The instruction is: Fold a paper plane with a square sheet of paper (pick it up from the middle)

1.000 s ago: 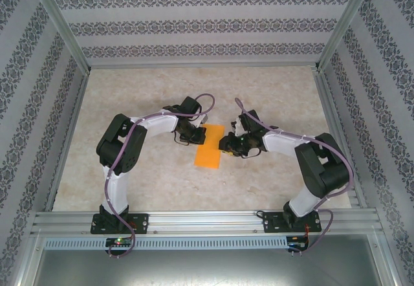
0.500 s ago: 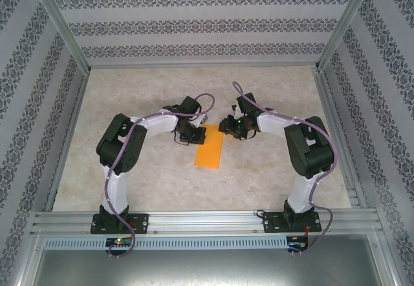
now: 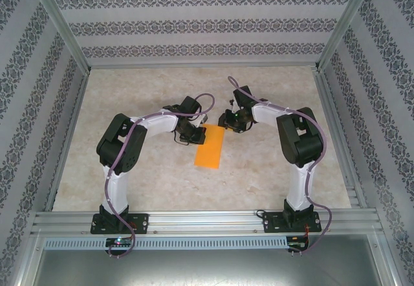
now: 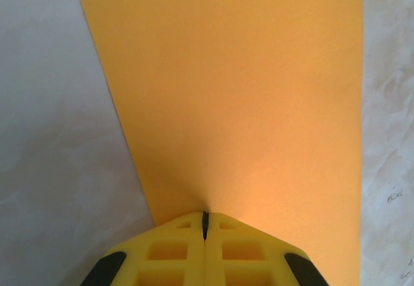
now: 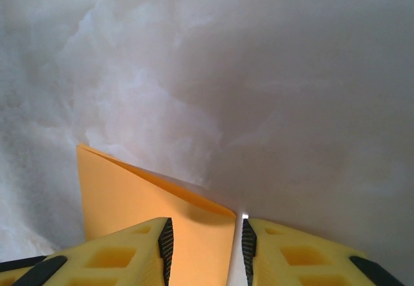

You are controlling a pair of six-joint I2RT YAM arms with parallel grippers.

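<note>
The pale marbled table (image 3: pixel 278 169) carries the square sheet of paper (image 3: pixel 209 147), folded double into a long orange rectangle and lying flat between the two grippers. The left gripper (image 4: pixel 205 216) has its jaws closed tight together. Its tips are set down at the sheet's near edge, and the paper runs straight out ahead of them. Whether a layer is pinched or merely pressed I cannot tell. The right gripper (image 5: pixel 207 224) stands with jaws parted, and a corner of the sheet lies in the gap between them, not clamped. At that corner the upper layer lifts slightly off the lower one. The paper looks very light, limp and smooth, so it would likely slide or buckle if pushed. The safest hold seems to be a pinch on that lifted corner layer while the other tips pin the sheet down.
</note>
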